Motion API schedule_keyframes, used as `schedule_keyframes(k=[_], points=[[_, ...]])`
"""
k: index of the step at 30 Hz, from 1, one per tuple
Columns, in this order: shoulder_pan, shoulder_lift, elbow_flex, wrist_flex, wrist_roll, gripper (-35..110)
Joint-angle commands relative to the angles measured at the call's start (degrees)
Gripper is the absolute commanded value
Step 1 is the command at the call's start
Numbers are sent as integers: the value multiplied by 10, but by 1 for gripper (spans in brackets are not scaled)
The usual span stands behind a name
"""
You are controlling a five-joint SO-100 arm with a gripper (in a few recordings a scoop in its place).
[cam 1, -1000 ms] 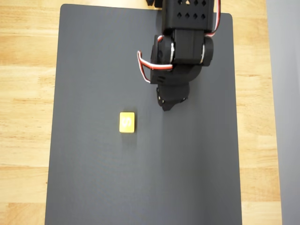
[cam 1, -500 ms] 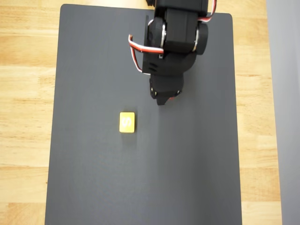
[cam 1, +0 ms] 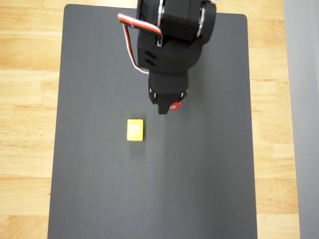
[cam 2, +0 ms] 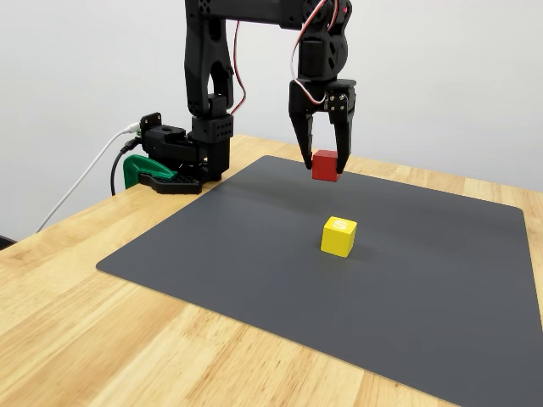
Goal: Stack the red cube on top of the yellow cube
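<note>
Jaws clamped on the red cube [cam 2: 325, 164], carried clear above the dark mat [cam 2: 441, 280].
Gripper [cam 1: 168, 106] hangs up and to the right of the yellow cube [cam 1: 135, 130] in the overhead view (well apart); best to centre squarely over it, descend slowly, and let go only once faces meet.

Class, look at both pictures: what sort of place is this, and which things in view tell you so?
Probably a lab or workshop bench for robot practice: a wooden table with a dark mat, a small arm clamped at its edge, its gripper holding a red cube above a yellow cube.
</note>
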Motion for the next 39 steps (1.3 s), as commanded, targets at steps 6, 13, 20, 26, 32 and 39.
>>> schedule_keyframes(k=[6,13,20,26,32,39], points=[[62,-7,-49,16,-33,7],[104,-57,-119,33,-55,7],[129,-86,-168,48,-63,8],[162,-139,-251,71,-75,8],[192,-210,-345,91,-88,8],[187,-243,-367,90,-95,8]])
